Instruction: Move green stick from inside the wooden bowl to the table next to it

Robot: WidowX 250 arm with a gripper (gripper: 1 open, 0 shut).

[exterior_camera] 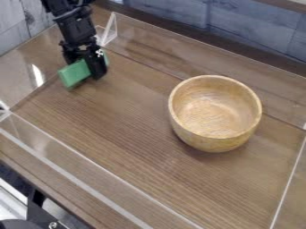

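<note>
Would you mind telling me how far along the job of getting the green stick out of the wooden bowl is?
Mostly done: the wooden bowl is empty, and the green stick rests on the table, well off to the bowl's left. In hand: the gripper is open right over the stick. Left: backing the gripper away.

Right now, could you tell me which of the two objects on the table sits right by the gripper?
The green stick, small and bright green, lies at the open gripper far left; the wooden bowl sits apart, right.
</note>
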